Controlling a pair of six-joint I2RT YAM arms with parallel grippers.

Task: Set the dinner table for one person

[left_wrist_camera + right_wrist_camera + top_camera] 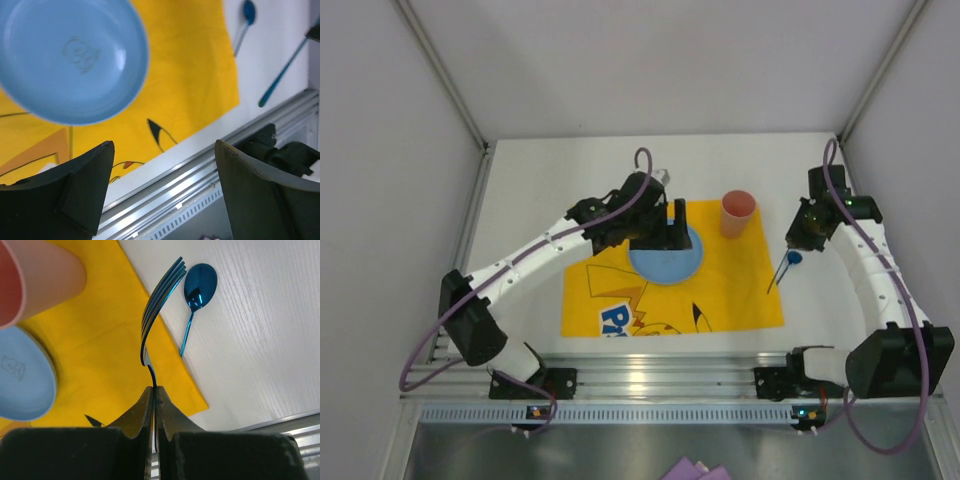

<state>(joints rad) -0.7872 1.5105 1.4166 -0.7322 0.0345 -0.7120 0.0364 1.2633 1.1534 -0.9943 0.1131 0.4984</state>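
The white dinner table point(560, 190) carries a yellow cartoon placemat point(740, 290). A blue plate point(672, 268) lies on the mat and a pink cup point(737, 212) stands at the mat's far right. My left gripper point(665, 238) hovers over the plate, open and empty; its wrist view point(164, 144) shows the plate point(70, 60) ahead. My right gripper point(802, 235) is shut on a blue fork point(162, 295), held tines-out above the mat's right edge. A blue spoon point(200, 282) lies on the table just right of the mat.
An aluminium rail point(650, 375) runs along the table's near edge, with both arm bases on it. Grey walls close in the back and both sides. The table has bare white surface at the far left point(530, 230) and right of the spoon point(265, 340).
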